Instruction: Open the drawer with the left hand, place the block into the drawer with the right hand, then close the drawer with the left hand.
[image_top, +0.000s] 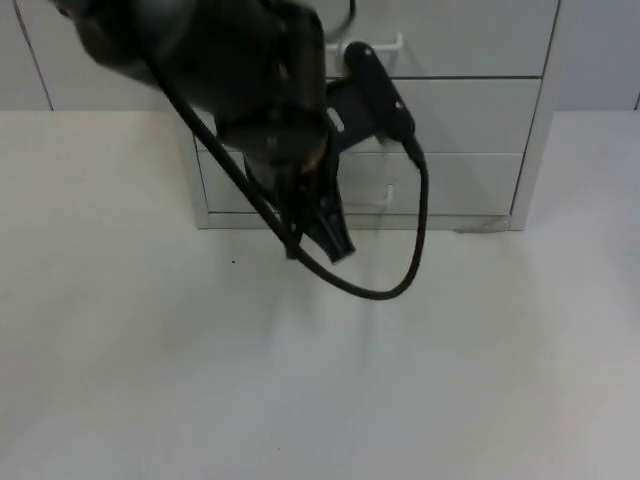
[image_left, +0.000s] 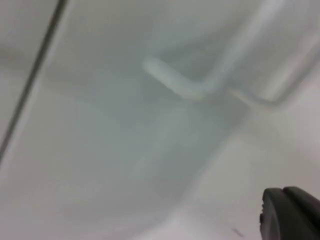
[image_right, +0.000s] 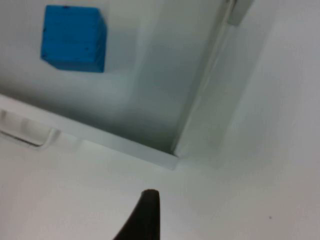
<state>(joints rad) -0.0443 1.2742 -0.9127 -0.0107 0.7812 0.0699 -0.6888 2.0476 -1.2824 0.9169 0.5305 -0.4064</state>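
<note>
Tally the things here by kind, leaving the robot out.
Blue block: 1
White drawer cabinet: 1
Total: 2

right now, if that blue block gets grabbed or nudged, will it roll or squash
Probably won't roll: the blue block is a cube resting on a flat face. Its straight, crisp edges suggest it is stiff and should keep shape when squeezed. Flat sides likely give a steady hold.
</note>
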